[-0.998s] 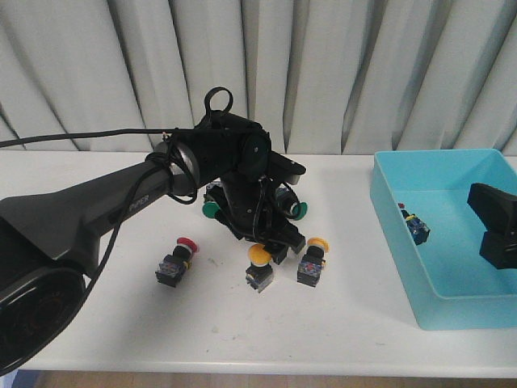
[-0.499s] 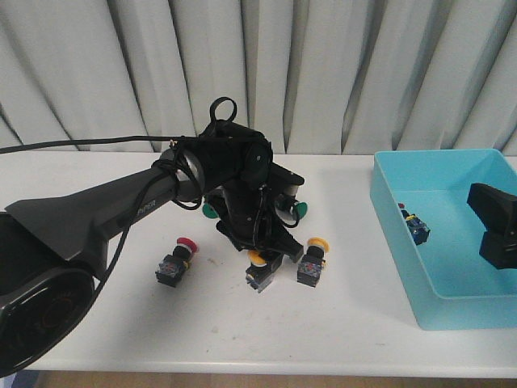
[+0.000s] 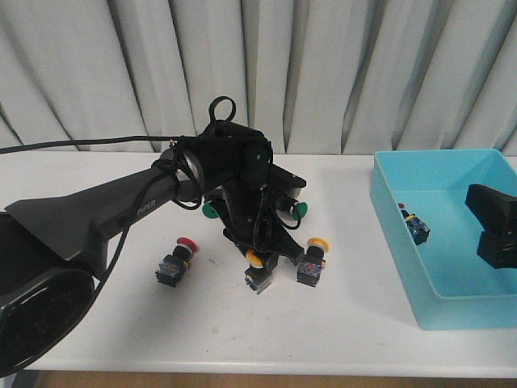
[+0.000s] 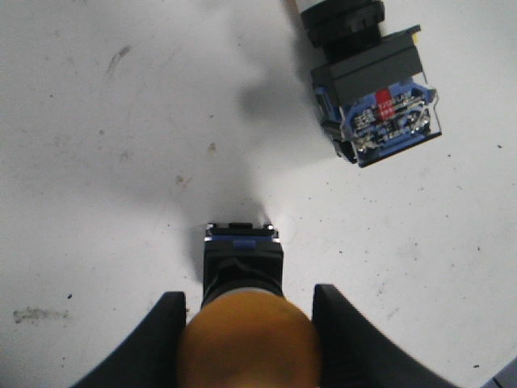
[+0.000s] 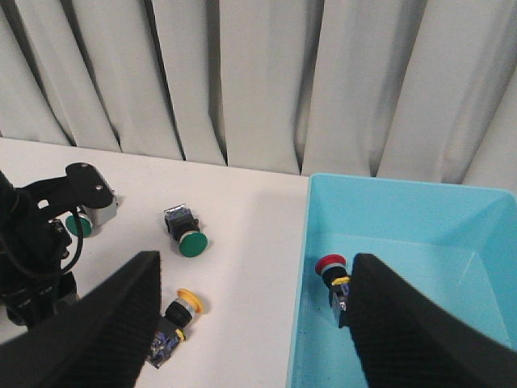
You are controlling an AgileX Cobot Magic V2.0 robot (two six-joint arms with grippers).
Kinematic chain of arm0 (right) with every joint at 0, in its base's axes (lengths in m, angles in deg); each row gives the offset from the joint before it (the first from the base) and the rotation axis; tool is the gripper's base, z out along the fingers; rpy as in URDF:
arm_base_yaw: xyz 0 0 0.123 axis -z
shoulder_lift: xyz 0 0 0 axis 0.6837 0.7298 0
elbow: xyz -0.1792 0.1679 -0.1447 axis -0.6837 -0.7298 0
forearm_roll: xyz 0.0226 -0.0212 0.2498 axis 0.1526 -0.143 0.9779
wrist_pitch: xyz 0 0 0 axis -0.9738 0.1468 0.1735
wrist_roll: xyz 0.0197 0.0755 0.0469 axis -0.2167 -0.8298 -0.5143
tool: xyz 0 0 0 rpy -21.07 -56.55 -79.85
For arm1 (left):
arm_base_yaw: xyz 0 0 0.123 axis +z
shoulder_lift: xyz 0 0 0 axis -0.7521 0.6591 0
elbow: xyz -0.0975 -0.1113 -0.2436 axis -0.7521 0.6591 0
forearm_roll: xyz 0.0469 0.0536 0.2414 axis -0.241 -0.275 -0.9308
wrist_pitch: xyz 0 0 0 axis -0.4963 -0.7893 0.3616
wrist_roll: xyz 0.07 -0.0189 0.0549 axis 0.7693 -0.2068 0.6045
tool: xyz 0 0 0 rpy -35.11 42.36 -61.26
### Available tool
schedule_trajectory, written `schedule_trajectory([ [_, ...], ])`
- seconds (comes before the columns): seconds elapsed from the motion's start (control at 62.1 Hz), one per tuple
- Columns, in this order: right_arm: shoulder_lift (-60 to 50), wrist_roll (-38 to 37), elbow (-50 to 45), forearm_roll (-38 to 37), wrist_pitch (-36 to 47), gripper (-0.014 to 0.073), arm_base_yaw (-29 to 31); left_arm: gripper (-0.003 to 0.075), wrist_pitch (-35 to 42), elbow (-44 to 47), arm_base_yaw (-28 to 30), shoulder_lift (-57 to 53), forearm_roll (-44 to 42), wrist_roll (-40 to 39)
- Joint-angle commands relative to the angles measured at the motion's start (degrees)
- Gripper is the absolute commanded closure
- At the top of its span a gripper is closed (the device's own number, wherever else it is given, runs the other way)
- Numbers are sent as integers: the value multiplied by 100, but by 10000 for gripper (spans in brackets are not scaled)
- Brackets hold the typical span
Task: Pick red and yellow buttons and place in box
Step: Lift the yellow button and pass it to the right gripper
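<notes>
Left gripper [image 4: 246, 339] is closed on the yellow button [image 4: 246, 343] at bottom centre of the wrist view. I'd keep hold of the cap and carry it to the box [image 3: 388, 202] at right.

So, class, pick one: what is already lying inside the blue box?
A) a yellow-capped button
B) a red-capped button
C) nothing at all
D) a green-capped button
B: the right wrist view shows one red-capped button lying inside the blue box, near its wall; no other button is seen in it.
</notes>
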Motion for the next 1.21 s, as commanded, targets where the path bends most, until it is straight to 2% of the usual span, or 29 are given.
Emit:
schedule_trajectory([
  [0.0,190,29,161,-15,401,101,-12,729,-12,-152,-16,-402,111,7],
  [0.145,586,29,161,-10,490,101,-12,728,-25,-152,-16,-654,236,139],
  [0.306,1060,29,161,208,605,101,-44,728,124,-152,-16,-1208,858,512],
  [0.402,1306,245,161,281,713,101,-420,728,407,-152,-16,-1569,1353,697],
  [0.499,1506,777,174,275,833,101,-1039,728,607,-152,-16,-1854,1844,867],
  [0.676,1767,1771,174,235,1108,101,-1835,728,482,-158,-16,-2106,2635,901],
  [1.191,1854,1987,174,218,1273,101,-1879,728,-54,-158,-19,-2283,3920,905],
])
